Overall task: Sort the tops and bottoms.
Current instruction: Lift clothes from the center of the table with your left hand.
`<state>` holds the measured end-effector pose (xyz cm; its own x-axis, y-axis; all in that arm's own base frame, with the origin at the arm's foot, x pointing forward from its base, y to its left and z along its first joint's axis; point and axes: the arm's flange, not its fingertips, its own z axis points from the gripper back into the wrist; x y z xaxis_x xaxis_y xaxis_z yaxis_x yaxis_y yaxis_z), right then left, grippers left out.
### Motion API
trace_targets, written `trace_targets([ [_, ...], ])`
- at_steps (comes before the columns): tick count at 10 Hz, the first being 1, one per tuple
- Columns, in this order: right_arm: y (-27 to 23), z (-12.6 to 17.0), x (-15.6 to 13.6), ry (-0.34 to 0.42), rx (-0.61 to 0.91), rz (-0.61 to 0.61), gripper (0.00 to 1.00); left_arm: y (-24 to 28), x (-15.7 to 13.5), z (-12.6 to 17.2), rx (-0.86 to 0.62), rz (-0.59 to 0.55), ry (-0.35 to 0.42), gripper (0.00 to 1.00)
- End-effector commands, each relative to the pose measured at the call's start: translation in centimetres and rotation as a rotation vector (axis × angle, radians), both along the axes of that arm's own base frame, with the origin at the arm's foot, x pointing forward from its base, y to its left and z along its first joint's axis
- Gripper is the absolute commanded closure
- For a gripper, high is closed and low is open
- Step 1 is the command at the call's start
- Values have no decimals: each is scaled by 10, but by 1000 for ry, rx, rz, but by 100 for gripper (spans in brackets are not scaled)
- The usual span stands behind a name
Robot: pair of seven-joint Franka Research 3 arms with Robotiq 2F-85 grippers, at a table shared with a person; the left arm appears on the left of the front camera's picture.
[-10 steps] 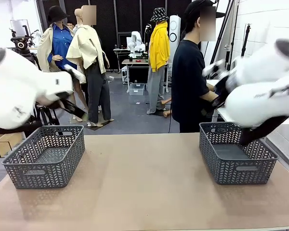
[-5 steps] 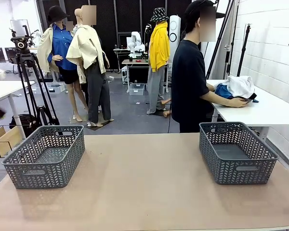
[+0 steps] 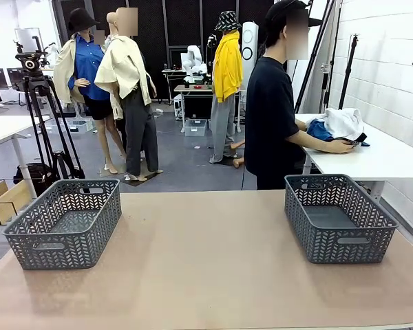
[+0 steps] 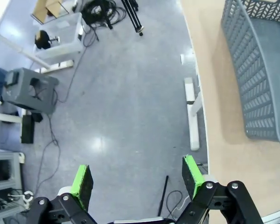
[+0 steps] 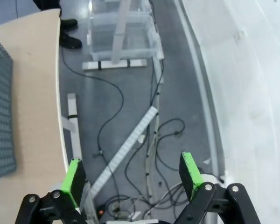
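Tops [image 3: 343, 122]: heaped beyond the right basket [image 3: 339, 218], under the person's hand [image 3: 341, 146], not yet handed over.
Left fingers [image 4: 82, 184]: apart, empty.
Right fingers [image 5: 189, 170]: apart, empty.
Our read: we stand wide, ready for a garment.

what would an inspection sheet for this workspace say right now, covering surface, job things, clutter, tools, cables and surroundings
surface: brown table, bare between the left basket and the right basket, both grey mesh with nothing in them
job's things: garment pile, white and blue, on the white side table beyond, under the person's hand; nothing sorted yet
clutter: nothing seen
tools: left tool open, over the floor beside the table edge; right tool open, over the floor
cables: loose cables on the floor
surroundings: person at the side table; tripod far left
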<state>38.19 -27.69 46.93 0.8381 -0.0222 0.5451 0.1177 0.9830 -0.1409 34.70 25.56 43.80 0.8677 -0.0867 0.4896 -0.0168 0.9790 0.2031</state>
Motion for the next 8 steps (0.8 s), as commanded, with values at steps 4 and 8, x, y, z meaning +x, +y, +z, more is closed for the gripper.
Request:
trace_targets([
  [4,-3,-1,-4,0,3,-10,0,4,-1,-6,-33,6,-3,0],
  [8,-3,-1,-4,0,3,-10,0,4,-1,-6,-33,6,-3,0],
])
